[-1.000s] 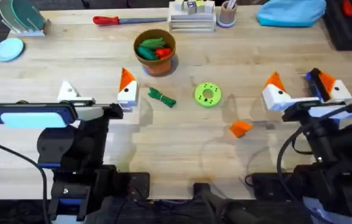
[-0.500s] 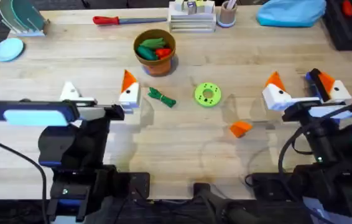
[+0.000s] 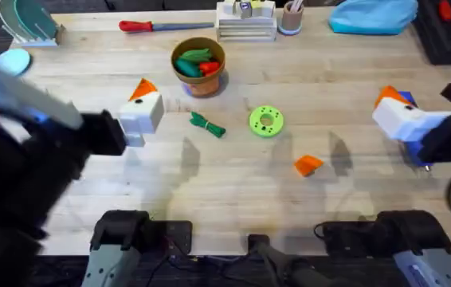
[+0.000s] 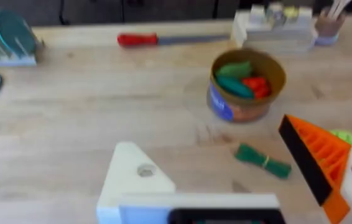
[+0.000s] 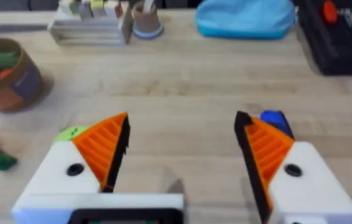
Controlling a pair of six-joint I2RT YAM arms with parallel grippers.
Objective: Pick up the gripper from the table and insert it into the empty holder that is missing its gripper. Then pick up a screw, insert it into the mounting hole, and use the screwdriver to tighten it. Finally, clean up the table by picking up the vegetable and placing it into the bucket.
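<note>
On the pale wood table (image 3: 353, 88) — both hands (image 5: 179, 149) (image 4: 238, 180) spread open — lie gripper (image 3: 308, 165) and vegetable (image 3: 208, 124).

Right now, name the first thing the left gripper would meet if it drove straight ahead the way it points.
Probably the vegetable, lying on the table just ahead of the left gripper; if it passes above, the bucket behind comes next. Height is unclear.
</note>
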